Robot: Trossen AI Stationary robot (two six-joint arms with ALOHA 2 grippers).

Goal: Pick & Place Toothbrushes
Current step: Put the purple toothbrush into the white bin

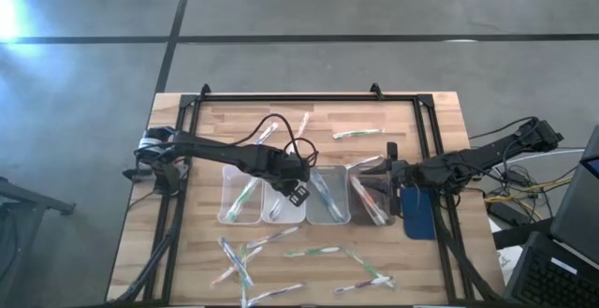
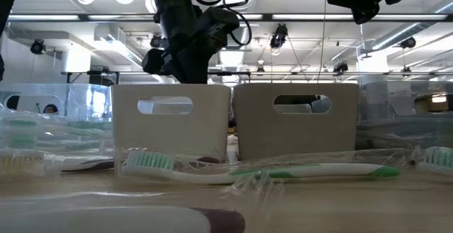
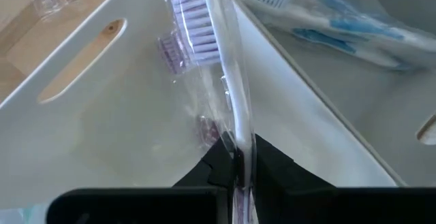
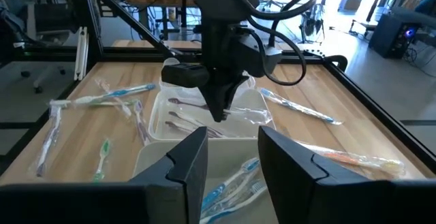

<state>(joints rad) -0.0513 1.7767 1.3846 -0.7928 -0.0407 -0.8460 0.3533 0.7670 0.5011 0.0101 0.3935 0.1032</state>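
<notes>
Across the middle of the wooden table (image 1: 201,130) there are four clear trays (image 1: 241,198) in a row. Loose toothbrushes (image 1: 245,263) lie at about 6 o'clock from the trays, and a few more (image 1: 356,134) lie at 12 o'clock.

The left gripper (image 1: 296,188) hangs over the second tray from the left. Its fingers (image 3: 272,163) are pinched tight on a wrapped purple toothbrush (image 3: 204,40). The brush is held about level over the tray, which already holds some brushes.

To do this step well, I think the gripper should go a little lower. It should keep the brush in line with the long side of the tray, then let go softly. That way the brush lies flat and does not lean on the wall or stick out.

On the right, the right gripper (image 4: 231,159) waits over the tray at the 3 o'clock end. Its fingers stand partly apart and hold nothing. A red-orange toothbrush (image 4: 228,183) lies in the tray under it.
</notes>
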